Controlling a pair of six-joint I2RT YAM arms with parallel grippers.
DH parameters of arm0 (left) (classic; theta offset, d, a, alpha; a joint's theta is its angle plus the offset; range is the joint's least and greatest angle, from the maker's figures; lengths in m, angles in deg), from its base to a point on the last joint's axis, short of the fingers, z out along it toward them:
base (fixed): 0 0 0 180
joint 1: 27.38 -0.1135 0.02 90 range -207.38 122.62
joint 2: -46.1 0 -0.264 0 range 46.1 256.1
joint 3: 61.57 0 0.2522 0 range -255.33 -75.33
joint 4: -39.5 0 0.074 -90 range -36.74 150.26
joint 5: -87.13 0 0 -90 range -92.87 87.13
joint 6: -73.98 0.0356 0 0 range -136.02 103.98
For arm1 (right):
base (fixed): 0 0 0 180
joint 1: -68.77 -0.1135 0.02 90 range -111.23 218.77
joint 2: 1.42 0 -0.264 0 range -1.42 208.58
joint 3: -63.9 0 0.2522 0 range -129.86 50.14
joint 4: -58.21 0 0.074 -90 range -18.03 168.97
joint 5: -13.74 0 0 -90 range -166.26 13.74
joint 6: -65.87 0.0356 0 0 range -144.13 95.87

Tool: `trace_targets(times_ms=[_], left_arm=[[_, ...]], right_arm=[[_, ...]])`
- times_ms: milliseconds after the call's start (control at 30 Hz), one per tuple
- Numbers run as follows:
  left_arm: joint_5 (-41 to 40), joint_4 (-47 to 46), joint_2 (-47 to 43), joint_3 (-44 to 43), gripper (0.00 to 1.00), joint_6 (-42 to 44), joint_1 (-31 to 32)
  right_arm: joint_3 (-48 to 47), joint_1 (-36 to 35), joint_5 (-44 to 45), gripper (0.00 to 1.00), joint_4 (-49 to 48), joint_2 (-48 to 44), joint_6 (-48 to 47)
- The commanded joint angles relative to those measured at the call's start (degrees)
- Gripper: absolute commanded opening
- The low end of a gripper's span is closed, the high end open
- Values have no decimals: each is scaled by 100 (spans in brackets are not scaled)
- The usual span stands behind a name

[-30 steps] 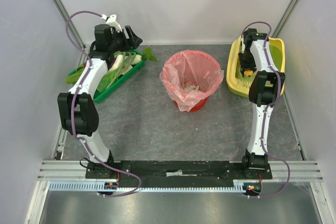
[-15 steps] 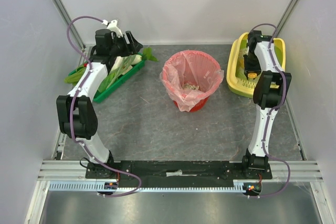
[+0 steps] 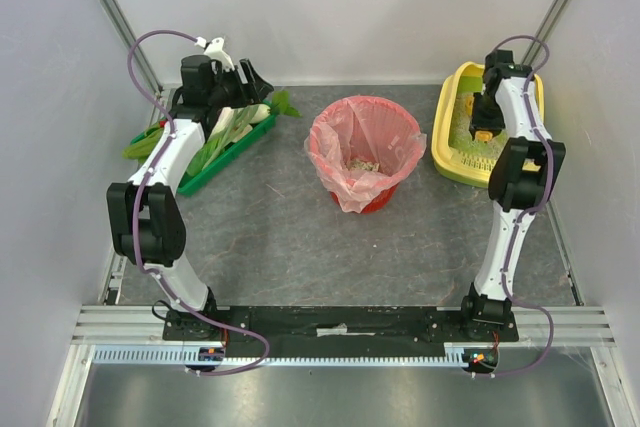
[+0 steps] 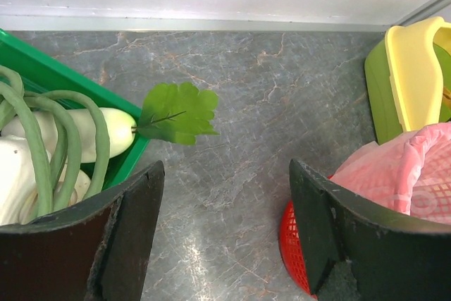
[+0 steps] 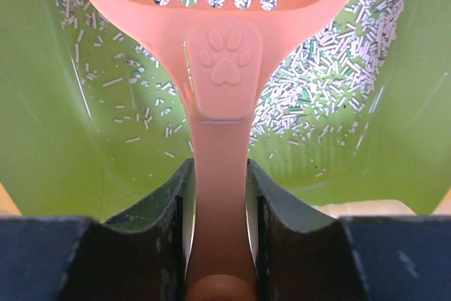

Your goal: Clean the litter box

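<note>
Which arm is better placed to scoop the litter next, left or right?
Right. The right gripper is shut on the pink scoop, poised above the litter box. The left gripper is open and empty, across the table by the green tray.

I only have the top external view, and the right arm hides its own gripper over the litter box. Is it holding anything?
Observer: Yes. In the right wrist view the right gripper is shut on the handle of a salmon-pink scoop with a paw print on it.
Operator: Where is the scoop's head?
Observer: Over the litter. Pale grains show through its slots, and the near floor of the litter box is mostly bare green.
Operator: And the left gripper?
Observer: In the left wrist view the left gripper is open, with nothing between its fingers.
</note>
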Motion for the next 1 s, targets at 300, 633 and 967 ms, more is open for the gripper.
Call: trace_targets(times_ms=[300, 633, 967], left_arm=[[-235, -251, -537, 503, 78, 330, 19], [-244, -392, -353, 653, 78, 365, 10], [-209, -401, -168, 539, 78, 365, -69]], right_arm=[[552, 796, -1479, 0, -527, -628, 631], [526, 805, -1549, 0, -509, -1085, 411], [333, 315, -892, 0, -623, -699, 307]])
